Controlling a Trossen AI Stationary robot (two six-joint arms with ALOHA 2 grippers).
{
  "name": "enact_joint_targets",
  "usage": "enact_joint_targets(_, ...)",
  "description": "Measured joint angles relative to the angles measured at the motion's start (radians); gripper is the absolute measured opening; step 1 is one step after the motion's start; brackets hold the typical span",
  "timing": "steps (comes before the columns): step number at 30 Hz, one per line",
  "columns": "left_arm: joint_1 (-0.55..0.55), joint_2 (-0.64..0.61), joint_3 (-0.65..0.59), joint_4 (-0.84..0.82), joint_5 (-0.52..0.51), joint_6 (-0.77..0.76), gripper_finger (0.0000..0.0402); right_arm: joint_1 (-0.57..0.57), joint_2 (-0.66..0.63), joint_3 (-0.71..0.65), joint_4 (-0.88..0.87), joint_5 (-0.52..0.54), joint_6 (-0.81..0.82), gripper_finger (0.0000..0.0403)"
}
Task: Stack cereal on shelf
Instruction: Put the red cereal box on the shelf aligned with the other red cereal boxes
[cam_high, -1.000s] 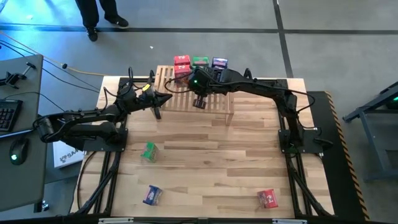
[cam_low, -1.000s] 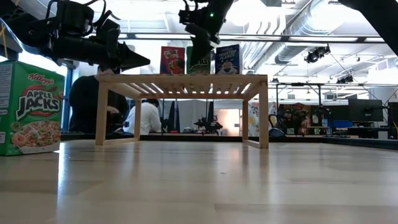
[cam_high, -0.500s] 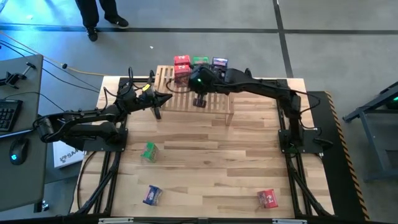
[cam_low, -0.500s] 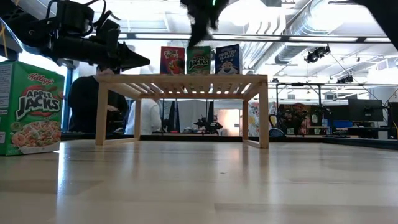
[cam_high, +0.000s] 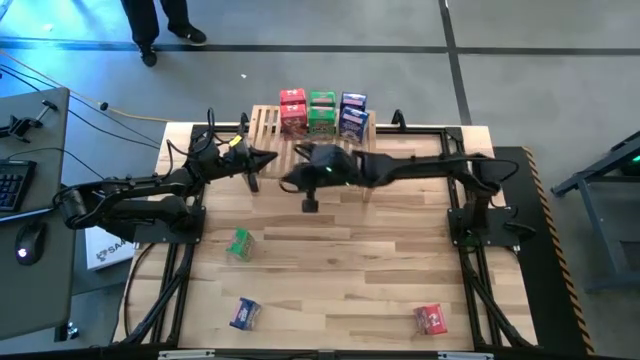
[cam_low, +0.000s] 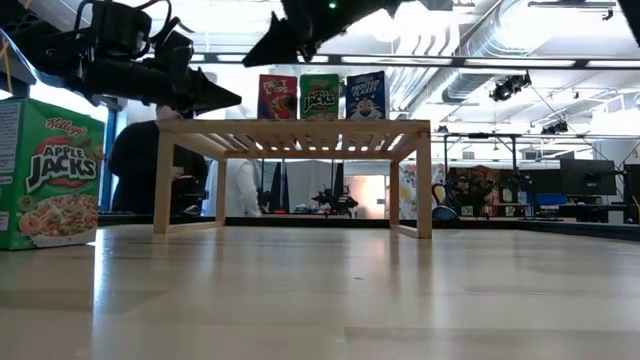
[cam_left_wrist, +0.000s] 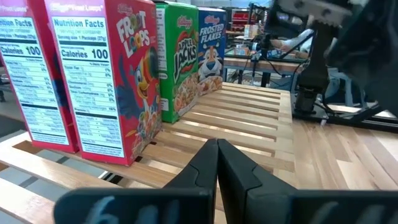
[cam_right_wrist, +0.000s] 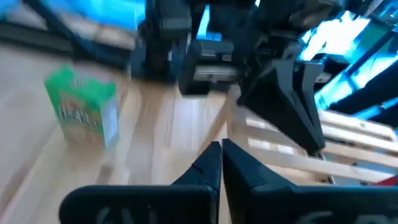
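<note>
The light-wood shelf (cam_high: 268, 128) stands at the table's far middle. Red (cam_high: 293, 110), green (cam_high: 322, 111) and blue (cam_high: 353, 114) cereal boxes stand upright in a row on its slats; the left wrist view shows two red boxes (cam_left_wrist: 118, 81) one behind the other. Loose green (cam_high: 239, 244), blue (cam_high: 245, 314) and red (cam_high: 432, 319) boxes rest on the table. My left gripper (cam_high: 272, 157) is shut and empty, just above the shelf's left end (cam_low: 236, 100). My right gripper (cam_high: 284, 184) is shut and empty, above the table in front of the shelf, pointing left (cam_low: 248, 62).
The right arm (cam_high: 420, 168) lies across the shelf's near edge. The loose green box stands close to the low camera (cam_low: 50, 172) and shows in the right wrist view (cam_right_wrist: 84, 112). Bare tabletop (cam_high: 340, 270) lies between the loose boxes. A person's legs (cam_high: 160, 25) show beyond the table.
My right gripper has risen from the green box on the shelf, then swung toward the table's near-left, off the shelf, tipping from pointing down to pointing left. The green box stays upright between the red and blue ones.
</note>
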Motion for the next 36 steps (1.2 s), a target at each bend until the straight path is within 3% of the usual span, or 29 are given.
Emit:
enact_joint_targets(3,-0.001,0.0,0.0,-0.004,0.021,-0.002,0.0,0.031,-0.092,-0.178,0.19,0.007,0.072,0.0)
enact_joint_targets(6,-0.001,0.0,0.0,0.001,0.046,-0.016,0.0,0.074,-0.188,-0.357,0.331,0.089,0.126,0.0)
enact_joint_targets(11,-0.006,0.0,0.01,-0.004,0.049,-0.019,0.0,0.159,-0.351,-0.552,0.356,0.286,0.278,0.0)
enact_joint_targets(16,-0.011,0.0,0.01,-0.005,0.049,-0.019,0.0,0.266,-0.462,-0.587,0.134,0.386,0.542,0.0)
enact_joint_targets(20,-0.012,0.0,0.01,-0.005,0.045,-0.019,0.0,0.354,-0.496,-0.512,-0.171,0.447,0.84,0.0)
enact_joint_targets(26,-0.012,0.0,0.01,-0.006,0.044,-0.018,0.0,0.49,-0.486,-0.36,-0.598,0.446,1.278,0.0)
enact_joint_targets(32,-0.012,0.0,0.01,-0.021,0.044,-0.009,0.0,0.61,-0.486,-0.294,-0.818,0.452,1.614,0.0)
enact_joint_targets(36,-0.012,0.0,0.01,-0.028,0.044,-0.007,0.0,0.675,-0.485,-0.291,-0.871,0.436,1.779,0.0002)
